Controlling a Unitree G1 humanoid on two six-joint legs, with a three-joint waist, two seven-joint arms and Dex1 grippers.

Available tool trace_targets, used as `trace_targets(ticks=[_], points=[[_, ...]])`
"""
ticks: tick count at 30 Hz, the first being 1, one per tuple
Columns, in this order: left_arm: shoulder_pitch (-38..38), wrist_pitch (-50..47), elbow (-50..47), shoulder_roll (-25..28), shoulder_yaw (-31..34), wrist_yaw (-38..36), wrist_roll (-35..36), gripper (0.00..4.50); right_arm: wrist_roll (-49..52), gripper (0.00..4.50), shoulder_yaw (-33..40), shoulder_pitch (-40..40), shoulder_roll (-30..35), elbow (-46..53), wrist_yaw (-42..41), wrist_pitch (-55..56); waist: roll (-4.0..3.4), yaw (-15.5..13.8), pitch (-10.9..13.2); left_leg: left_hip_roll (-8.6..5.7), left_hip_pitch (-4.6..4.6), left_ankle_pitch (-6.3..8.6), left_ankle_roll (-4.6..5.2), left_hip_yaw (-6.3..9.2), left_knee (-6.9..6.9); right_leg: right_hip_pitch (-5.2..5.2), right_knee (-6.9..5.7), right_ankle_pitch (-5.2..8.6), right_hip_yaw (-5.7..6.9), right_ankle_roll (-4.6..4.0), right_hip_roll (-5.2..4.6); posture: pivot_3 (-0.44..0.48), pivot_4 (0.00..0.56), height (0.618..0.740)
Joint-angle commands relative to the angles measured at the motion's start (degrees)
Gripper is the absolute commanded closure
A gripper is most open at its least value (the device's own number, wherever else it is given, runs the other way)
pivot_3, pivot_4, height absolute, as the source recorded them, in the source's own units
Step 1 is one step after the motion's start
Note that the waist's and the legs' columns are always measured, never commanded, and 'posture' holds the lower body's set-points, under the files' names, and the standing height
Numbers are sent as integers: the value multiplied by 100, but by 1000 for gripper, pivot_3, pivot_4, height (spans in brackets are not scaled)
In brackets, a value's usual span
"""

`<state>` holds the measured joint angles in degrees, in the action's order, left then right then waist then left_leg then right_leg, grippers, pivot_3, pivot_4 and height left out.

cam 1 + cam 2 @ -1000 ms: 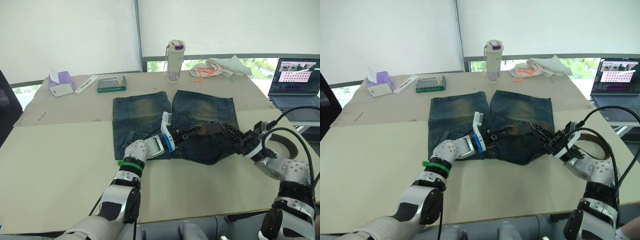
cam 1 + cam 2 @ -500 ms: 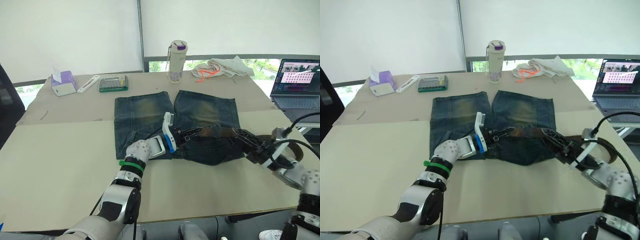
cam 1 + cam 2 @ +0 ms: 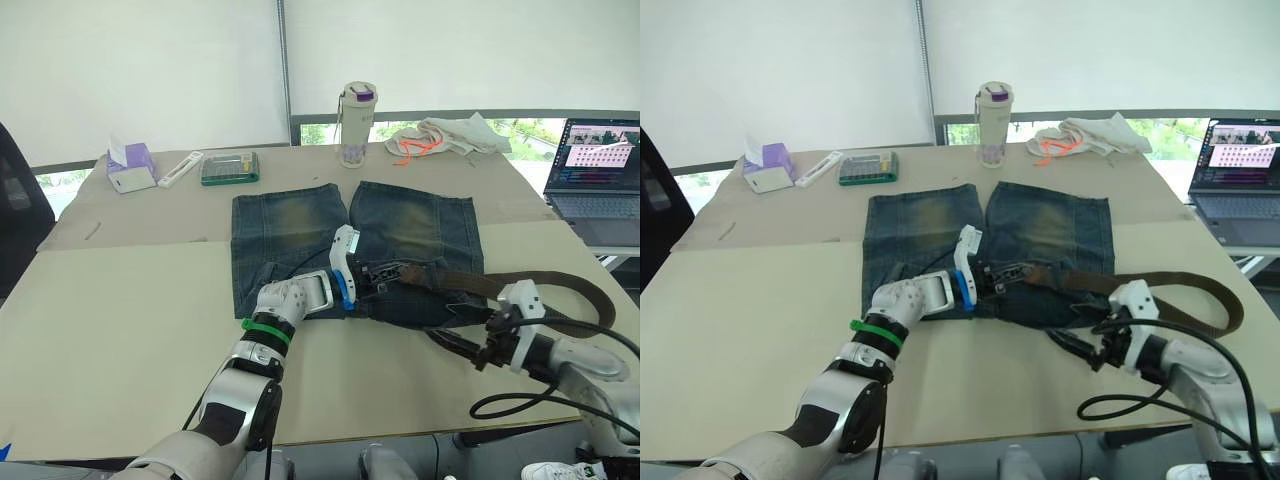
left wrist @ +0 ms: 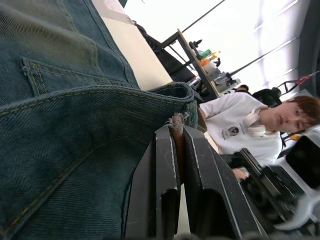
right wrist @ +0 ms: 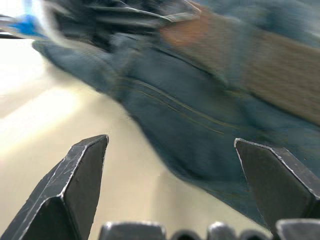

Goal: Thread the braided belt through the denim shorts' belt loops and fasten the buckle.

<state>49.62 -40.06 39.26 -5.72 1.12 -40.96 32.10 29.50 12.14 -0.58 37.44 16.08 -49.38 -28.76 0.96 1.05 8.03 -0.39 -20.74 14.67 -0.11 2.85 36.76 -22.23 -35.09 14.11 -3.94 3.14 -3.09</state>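
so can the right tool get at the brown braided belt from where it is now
Probably yes. The right tool is open, just off the near edge of the dark blue denim shorts, and the dark brown braided belt lies exposed beyond it with nothing between them.

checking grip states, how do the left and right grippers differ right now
The left gripper is shut on the belt end at the shorts' waistband; the right gripper is open, holding nothing. The left is over the denim; the right is over the table off the shorts' near edge. Both have two black fingers.
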Motion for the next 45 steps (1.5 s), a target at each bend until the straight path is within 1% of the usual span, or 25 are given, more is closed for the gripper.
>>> trace_targets(ticks=[1, 4, 8, 10, 12, 13, 17, 24, 28, 31, 34, 39, 45], points=[[-19, 108, -293, -16, -121, -62, -196, 4500, -367, 27, -260, 294, -390, 187, 594, 383, -2, -8, -1, 0, 1, 0, 0, 1, 0, 0, 0, 0, 0, 0, 0, 0, 150, 740], [-69, 231, -334, -45, -215, -42, -369, 4500, -386, 27, -258, 462, -768, 85, 852, 538, -9, -27, -5, -4, 2, 0, 0, 2, 0, 0, -1, -1, 0, -3, -4, 0, 150, 740], [-175, 670, -270, -209, -330, 225, -700, 4500, -412, 27, -221, 568, -1121, -12, 1165, 680, -24, -52, -15, -15, -1, 0, 0, 5, 0, 0, 2, -24, 1, -40, -14, 0, 150, 740], [-259, 711, -288, -295, -357, 289, -733, 4500, -362, 27, -170, 587, -1262, -16, 1272, 775, -30, -45, -18, -21, -1, 0, 0, 5, 0, 0, 2, -24, 1, -40, -20, 0, 150, 740], [-435, 647, -417, -325, -574, 251, -834, 4500, -321, 27, -86, 660, -1381, -31, 1448, 796, -31, -35, -19, -24, -1, 0, 1, 5, 0, 0, 1, -24, 0, -38, -22, 0, 150, 740], [-491, 617, -469, -331, -629, 243, -853, 4500, -341, 27, -73, 684, -1399, -36, 1498, 797, -32, -34, -19, -23, 0, 0, 0, 5, 0, 1, 0, -24, 0, -38, -22, 0, 150, 740], [-539, 786, -549, -367, -598, 332, -828, 4500, -618, 27, -421, 717, -1190, 15, 1454, 617, -32, -36, -19, -24, 1, -1, 1, 6, 0, 1, -1, -24, 1, -38, -21, 0, 150, 740], [-585, 1111, -690, -318, -429, 638, -784, 4500, -564, 27, -577, 829, -1305, 48, 1512, 664, -32, -25, -19, -24, 1, -1, 1, 6, 0, 1, -1, -24, 2, -38, -21, 0, 150, 740], [-764, 1036, -1011, -261, -595, 519, -802, 4500, -782, 27, -843, 929, -1276, 64, 1698, 402, -33, -22, -20, -23, 1, -1, 1, 7, 0, 1, -1, -24, 2, -38, -20, 0, 150, 740], [-792, 1033, -1068, -270, -570, 597, -788, 4500, -868, 27, -761, 992, -1342, -125, 1921, 461, -32, -34, -20, -24, 0, -1, 1, 8, 1, 1, -2, -24, 2, -38, -21, 0, 150, 740], [-791, 1052, -1118, -155, -404, 676, -732, 4500, -676, 27, -461, 1085, -1484, -204, 2143, 500, -32, -35, -20, -27, -1, -1, 1, 8, 4, 1, -1, -25, 2, -38, -24, 0, 150, 740], [-899, 953, -1403, 212, -106, 682, -655, 4500, -25, 27, -374, 872, -1625, 265, 1928, 241, -34, -11, -21, -26, -1, -1, 2, 10, 3, 1, -2, -24, 2, -38, -23, 0, 150, 740], [-1088, 710, -1886, 697, 199, 553, -473, 4500, 908, 27, -529, 572, -1452, 805, 1632, -784, -34, 18, -21, -20, 4, 0, 2, 12, 2, 1, -10, -24, 2, -38, -18, 0, 150, 740]])
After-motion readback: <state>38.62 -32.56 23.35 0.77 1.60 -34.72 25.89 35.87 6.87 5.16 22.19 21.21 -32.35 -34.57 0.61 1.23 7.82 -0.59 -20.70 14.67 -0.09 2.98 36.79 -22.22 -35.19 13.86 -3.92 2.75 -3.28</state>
